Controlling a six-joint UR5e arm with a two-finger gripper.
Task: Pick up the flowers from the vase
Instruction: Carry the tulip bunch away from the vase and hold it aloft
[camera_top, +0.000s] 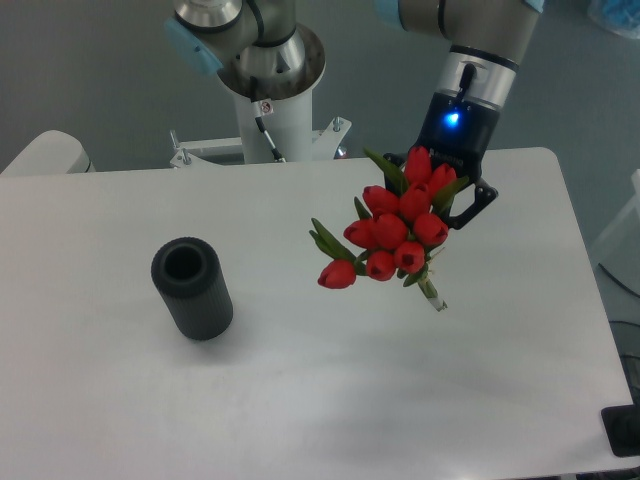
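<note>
The flowers (395, 232) hang in the air over the right half of the white desk (300, 400), red buds bunched toward the camera and the pale stem ends pointing down and to the right, clear of the surface. The end effector (462, 195) sits behind the bunch at its far right side, clamped on the flowers, though the buds hide most of its fingers. A blue light glows on the wrist above it. The vase (192, 288), dark and ribbed, stands upright on the left half of the desk, well apart from the bunch, its mouth open. Wide bare desk lies between vase and flowers and toward the near edge. The arm's base (268, 90) stands beyond the far edge.
</note>
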